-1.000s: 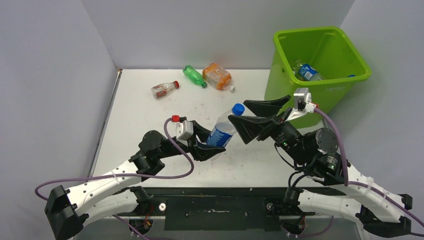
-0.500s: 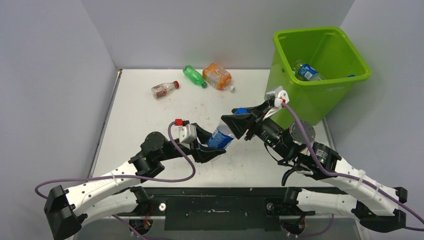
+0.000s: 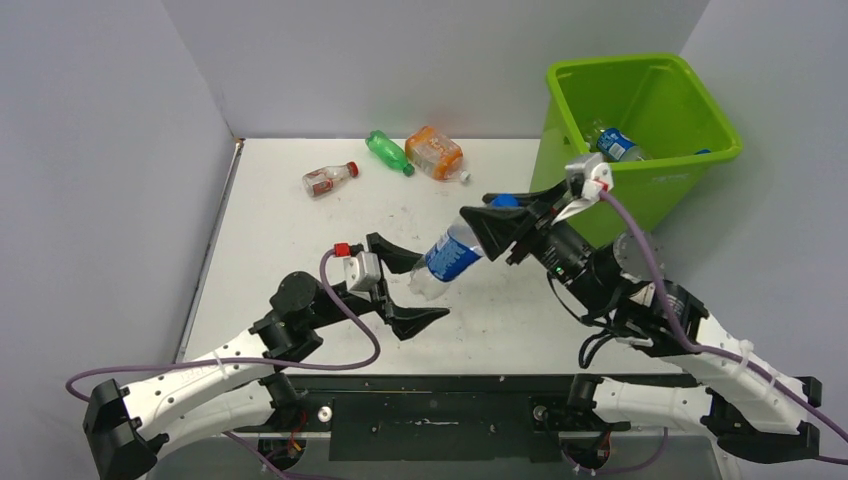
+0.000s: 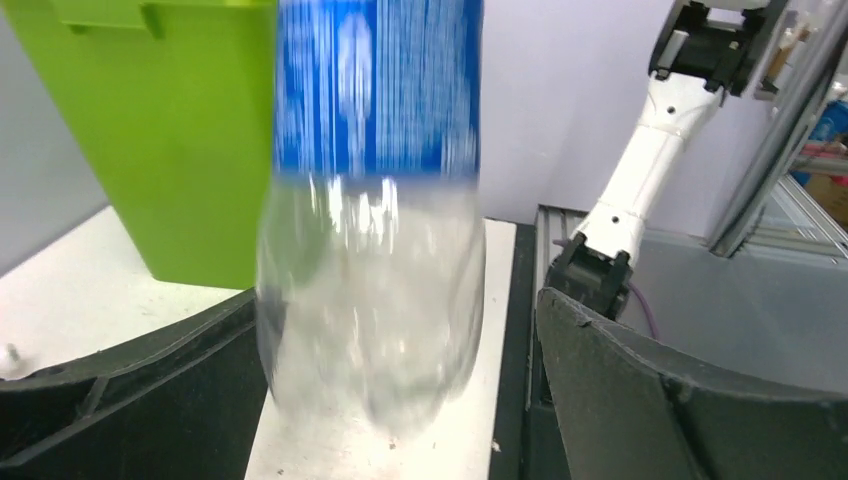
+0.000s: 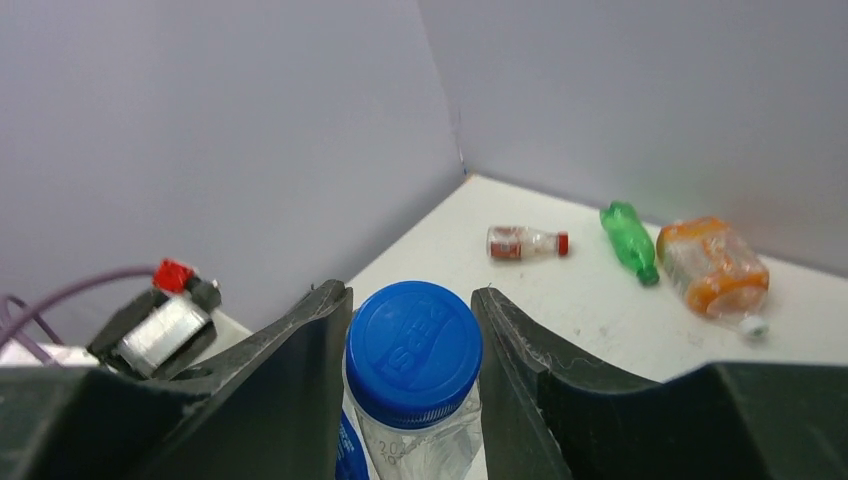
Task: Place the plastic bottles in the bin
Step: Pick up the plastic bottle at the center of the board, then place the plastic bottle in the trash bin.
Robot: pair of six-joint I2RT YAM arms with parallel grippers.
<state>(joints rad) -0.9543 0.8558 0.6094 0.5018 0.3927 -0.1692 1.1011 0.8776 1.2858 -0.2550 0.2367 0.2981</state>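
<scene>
A clear plastic bottle (image 3: 450,260) with a blue Pepsi label and blue cap (image 5: 414,350) hangs tilted above the table. My right gripper (image 3: 497,215) is shut on its cap end, one finger (image 5: 290,380) on each side. My left gripper (image 3: 425,287) stands open around the bottle's clear base (image 4: 370,300), its fingers (image 4: 650,400) apart from it. The lime-green bin (image 3: 600,195) stands at the back right with a blue-labelled bottle (image 3: 615,143) inside. On the far table lie a red-labelled bottle (image 3: 328,178), a green bottle (image 3: 388,151) and an orange bottle (image 3: 435,152).
Grey walls close the table at the left and the back. The bin's wall (image 4: 170,140) rises just behind the held bottle in the left wrist view. The right wrist view shows the three loose bottles, red-labelled (image 5: 525,242), green (image 5: 628,238) and orange (image 5: 712,265), near the back wall.
My right gripper closed on the bottle's cap. My left gripper opened and let the bottle go.
</scene>
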